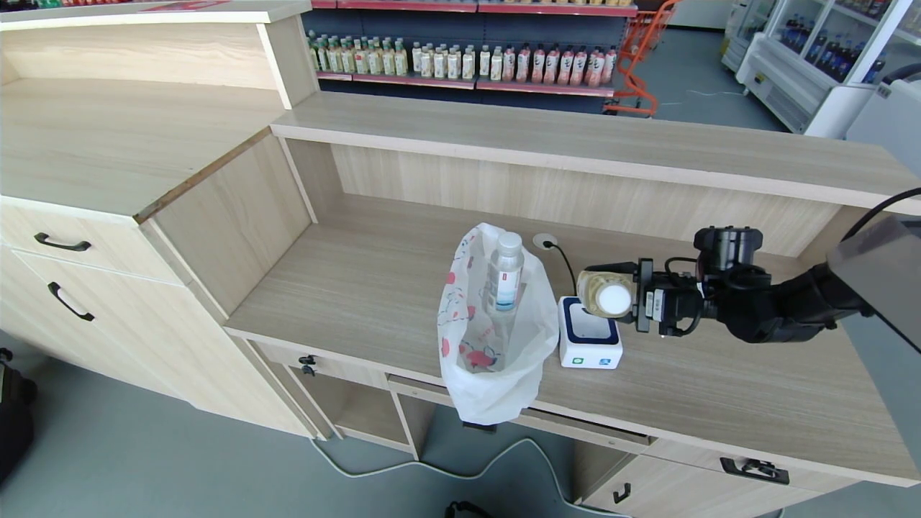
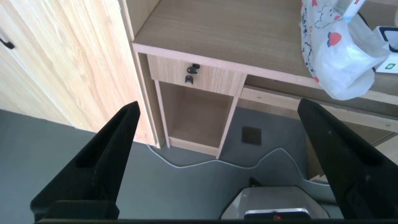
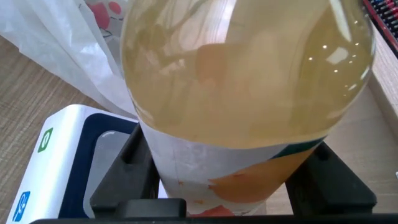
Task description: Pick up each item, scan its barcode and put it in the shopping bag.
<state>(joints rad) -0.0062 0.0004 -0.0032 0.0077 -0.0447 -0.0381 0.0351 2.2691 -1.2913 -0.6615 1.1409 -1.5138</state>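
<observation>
Yellowish bottle (image 3: 249,81) clamped in right gripper (image 1: 609,296) above scanner (image 1: 590,347), its label partly hidden; left gripper (image 2: 221,162) spread wide, empty

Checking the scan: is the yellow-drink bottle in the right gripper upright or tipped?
Tipped: the yellow-drink bottle in the right gripper, over the white scanner, points its white cap at the head camera.

Wooden counter (image 1: 719,388) beneath the right gripper (image 1: 601,296), cable port (image 1: 545,241) near its tip, raised ledge (image 1: 575,144) farther behind, shelves of bottles (image 1: 468,61) far beyond, drawer handle (image 1: 754,470) below the counter edge.
</observation>
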